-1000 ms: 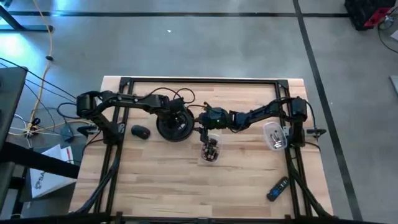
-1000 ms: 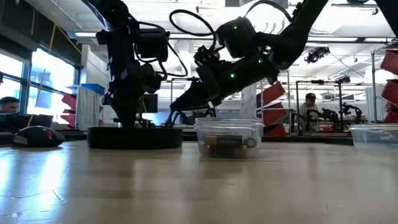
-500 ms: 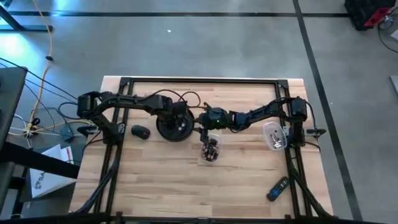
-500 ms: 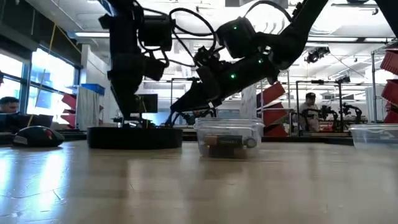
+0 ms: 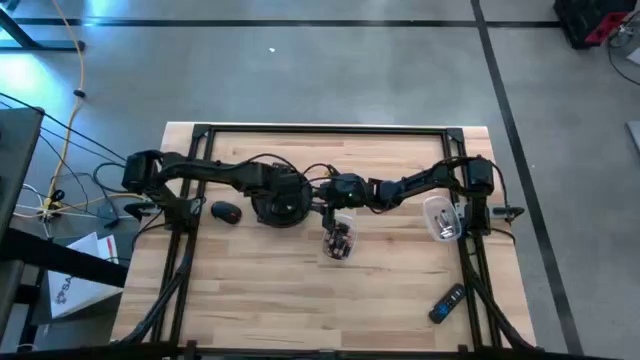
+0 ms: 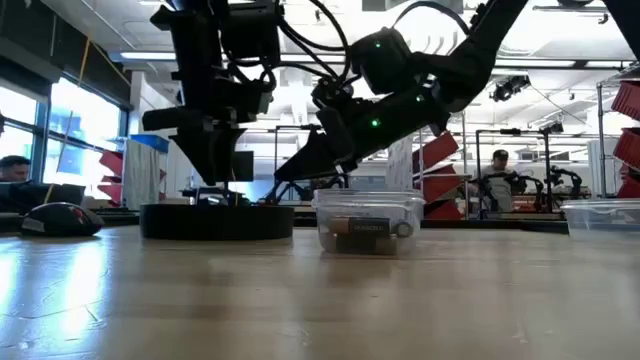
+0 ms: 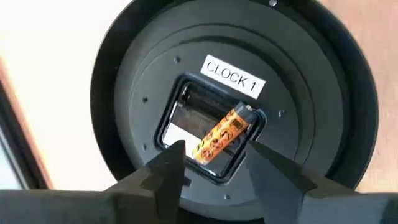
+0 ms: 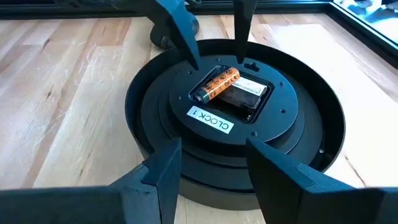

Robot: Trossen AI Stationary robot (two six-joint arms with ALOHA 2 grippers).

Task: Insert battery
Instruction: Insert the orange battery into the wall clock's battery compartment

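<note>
1. The clock [image 8: 233,134] lies face down on the table [image 5: 270,290], and I take it as the landmark. The battery [image 7: 222,134] lies slanted across the open compartment [image 8: 235,93] in the middle of the clock's back; it is not seated yet, I judge.

2. The left gripper [image 7: 214,163] hovers directly above the compartment. Its fingers are spread, one on each side of the battery, and they hold nothing.

3. The right gripper [image 8: 205,165] waits just beside the clock, low and pointed toward it. Its fingers are also spread and empty.

4. To do this step well, I think the left gripper should turn the battery until it is parallel to the long side of the compartment, then press it down flat. The push should be gentle and straight, otherwise the battery can jump out or roll over the clock's back.

5. The polarity matters, but the marks inside the compartment are too small to read.

6. It is hard to tell if one end of the battery already touches a contact; the far end seems to rest on the compartment's edge.

7. In the low view the clock's back is hidden by its own rim, so the battery does not show there.

8. Beside the clock stand a clear container [image 6: 368,222] with more batteries and a computer mouse [image 5: 227,212].
</note>
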